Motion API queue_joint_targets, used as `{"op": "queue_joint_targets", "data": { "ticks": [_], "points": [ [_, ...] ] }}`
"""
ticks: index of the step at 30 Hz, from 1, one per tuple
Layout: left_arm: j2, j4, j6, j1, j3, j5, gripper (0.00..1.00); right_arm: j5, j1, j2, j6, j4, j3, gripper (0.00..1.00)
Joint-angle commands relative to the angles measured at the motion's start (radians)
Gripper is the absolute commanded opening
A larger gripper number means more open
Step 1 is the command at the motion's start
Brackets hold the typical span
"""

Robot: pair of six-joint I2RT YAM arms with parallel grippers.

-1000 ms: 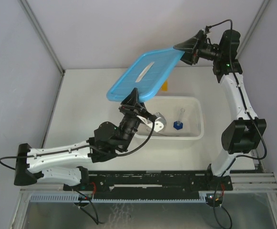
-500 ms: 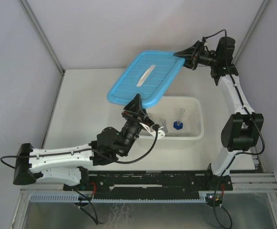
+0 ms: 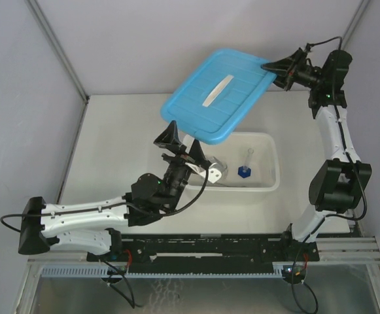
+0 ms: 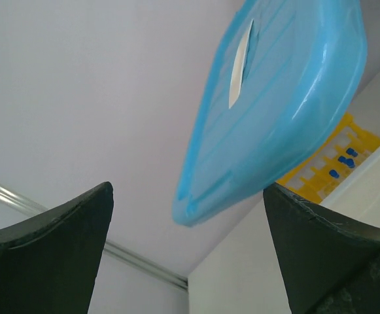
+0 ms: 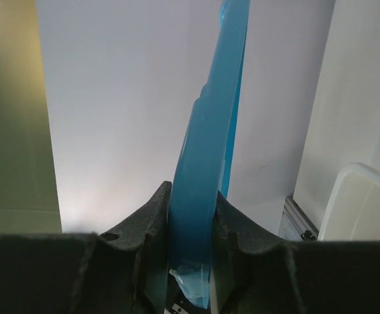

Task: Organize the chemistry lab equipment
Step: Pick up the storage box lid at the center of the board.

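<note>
Glass vessels inside white tub

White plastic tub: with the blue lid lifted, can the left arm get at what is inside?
Probably yes. The right gripper holds the blue rectangular lid up off the white plastic tub, and the open left gripper sits beside its uncovered near-left rim.

Top view: set high above and behind the arm bases, looking down on the whole tabletop, far enough to take in both arms and the white tub.

Left wrist view: aimed upward and outward between two dark fingers, close under the blue lid, with a corner of the yellow rack beyond.

Right wrist view: pressed very near the lid's edge, seen side-on between its fingers.

Shared by all three: the blue lid. Tub rim also shared by top and right wrist views.
</note>
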Motion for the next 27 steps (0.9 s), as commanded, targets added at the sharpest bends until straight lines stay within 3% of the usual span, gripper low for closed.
{"op": "queue_joint_targets", "data": {
  "ticks": [1, 7, 12, 14, 17, 20, 23, 27],
  "points": [
    [-0.009, -0.045, -0.239, 0.012, 0.065, -0.088, 1.0, 0.012, -0.053, -0.053, 0.057, 0.169, 0.007, 0.0],
    [-0.088, -0.463, -0.833, 0.092, 0.243, -0.024, 1.0, 0.04, -0.107, -0.065, 0.123, 0.315, -0.022, 0.0],
    [-0.152, -0.685, -1.163, 0.172, 0.353, 0.16, 1.0, 0.075, -0.144, -0.077, 0.091, 0.335, -0.046, 0.0],
    [-0.177, -0.749, -1.315, 0.228, 0.385, 0.275, 0.92, 0.096, -0.153, -0.085, 0.099, 0.371, -0.077, 0.0],
    [-0.196, -0.84, -1.567, 0.417, 0.423, 0.501, 0.7, 0.128, -0.161, -0.095, 0.145, 0.483, -0.136, 0.0],
    [-0.187, -0.851, -1.847, 0.64, 0.418, 0.814, 0.71, 0.148, -0.162, -0.107, 0.152, 0.541, -0.175, 0.0],
    [-0.137, -0.786, -2.083, 0.786, 0.383, 1.088, 0.74, 0.169, -0.16, -0.129, 0.139, 0.572, -0.212, 0.0],
    [-0.066, -0.482, -2.452, 0.905, 0.23, 1.313, 0.73, 0.205, -0.159, -0.175, 0.093, 0.567, -0.245, 0.0]
  ]
}}
